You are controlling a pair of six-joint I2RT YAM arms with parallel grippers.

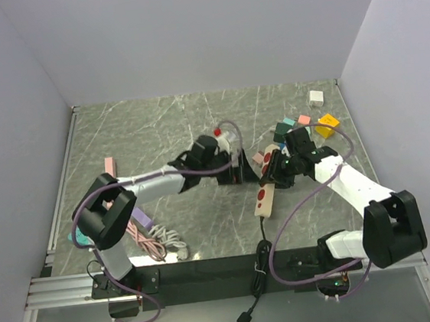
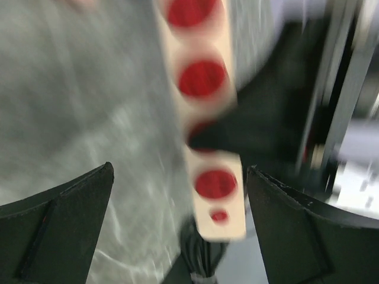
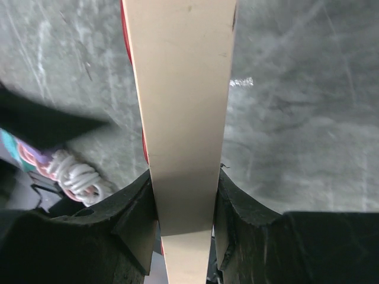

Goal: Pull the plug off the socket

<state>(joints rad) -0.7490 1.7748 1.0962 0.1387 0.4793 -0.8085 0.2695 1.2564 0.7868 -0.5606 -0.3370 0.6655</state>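
Beige with red sockets, the power strip (image 1: 263, 200) lies mid-worktop (image 1: 158, 128) from above, our right end effector (image 1: 272, 176) gripping it. Our blurred left wrist view shows the left end effector (image 2: 180, 177) spread wide, holding nothing, the power strip beyond it. At the right wrist we see fingers (image 3: 139, 219) pinching its sides.

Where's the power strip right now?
In the top view, the power strip is slightly right of the table's centre, clamped in the right claw, with the open left claw just to its left.

left arm (image 1: 152, 187): white links, round black joints | right arm (image 1: 352, 185): same | purple cables (image 1: 290, 218): loop along both | left fingers (image 2: 59, 225): matte black wedges | bases (image 1: 120, 282): black
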